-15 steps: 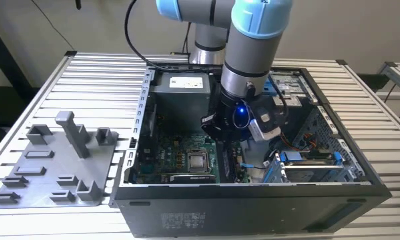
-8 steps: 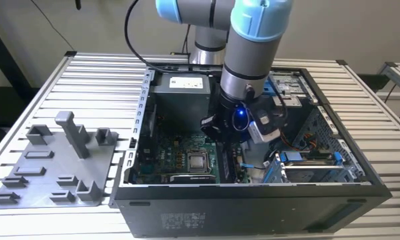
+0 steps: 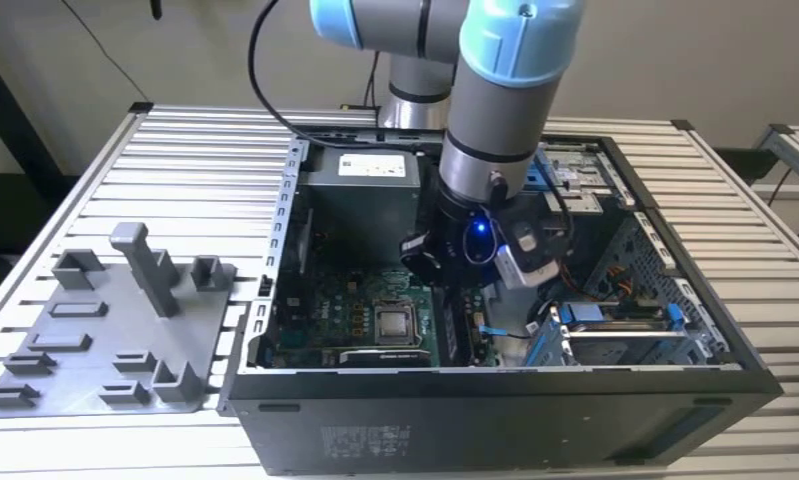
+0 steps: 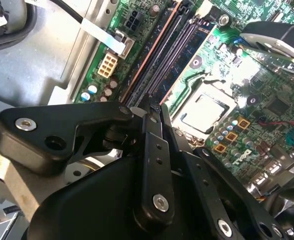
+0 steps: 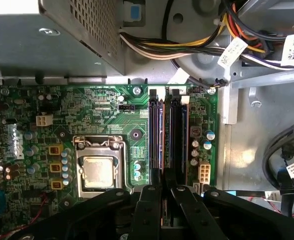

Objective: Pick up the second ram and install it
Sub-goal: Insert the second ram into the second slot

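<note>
Exterior view: you see slatted metal table [image 3: 172, 170], grey holder plate [image 3: 106, 340] on exterior view's left, open computer case [image 3: 506, 390] beside it. Gripper [image 5: 162, 192] is down inside case over motherboard [image 5: 102, 115]. In first wrist view, fingers [image 5: 149, 200] sit close together, clamped on second ram [image 5: 162, 150], edge-on above memory slots [image 5: 174, 135].

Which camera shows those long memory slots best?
The first wrist view: the slots run straight on, nearly full length. The second wrist view shows them slanted; the exterior view, partly behind the arm.
</note>
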Motion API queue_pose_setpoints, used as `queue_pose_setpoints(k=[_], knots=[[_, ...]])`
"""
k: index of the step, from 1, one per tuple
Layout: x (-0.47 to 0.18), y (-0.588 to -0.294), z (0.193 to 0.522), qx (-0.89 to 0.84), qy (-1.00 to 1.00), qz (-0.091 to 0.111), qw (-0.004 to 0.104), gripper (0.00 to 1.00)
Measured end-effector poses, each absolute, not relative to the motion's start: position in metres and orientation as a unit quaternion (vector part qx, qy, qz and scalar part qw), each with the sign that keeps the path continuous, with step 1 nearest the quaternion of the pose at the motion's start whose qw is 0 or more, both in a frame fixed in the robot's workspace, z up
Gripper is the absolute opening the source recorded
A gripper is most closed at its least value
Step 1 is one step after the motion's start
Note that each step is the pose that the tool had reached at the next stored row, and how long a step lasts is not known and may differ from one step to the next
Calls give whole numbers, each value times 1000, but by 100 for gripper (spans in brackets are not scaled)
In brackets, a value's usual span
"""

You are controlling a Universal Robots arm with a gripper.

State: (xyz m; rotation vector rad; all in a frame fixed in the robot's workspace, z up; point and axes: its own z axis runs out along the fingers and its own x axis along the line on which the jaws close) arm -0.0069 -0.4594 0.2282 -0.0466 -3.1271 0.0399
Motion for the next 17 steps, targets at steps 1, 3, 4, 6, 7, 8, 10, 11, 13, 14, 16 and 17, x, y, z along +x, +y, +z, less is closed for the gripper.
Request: queue_pose_setpoints(k=[1, 3, 4, 6, 7, 8, 10, 11, 13, 14, 16, 17], knots=[[-7, -459, 228, -15, -1000, 13, 7, 14], [-7, -460, 227, -15, -1000, 13, 7, 14], [-7, -460, 227, -15, -1000, 13, 7, 14], [-7, -459, 226, -15, -1000, 13, 7, 14], [-7, -459, 226, -15, -1000, 13, 7, 14], [-7, -459, 225, -15, -1000, 13, 7, 14], [-7, -459, 225, -15, -1000, 13, 7, 14], [-7, -460, 225, -15, -1000, 13, 7, 14], [-7, -459, 224, -14, -1000, 13, 7, 14], [-7, -459, 224, -14, -1000, 13, 7, 14], [-7, -459, 223, -14, -1000, 13, 7, 14], [-7, -459, 223, -14, -1000, 13, 7, 14]])
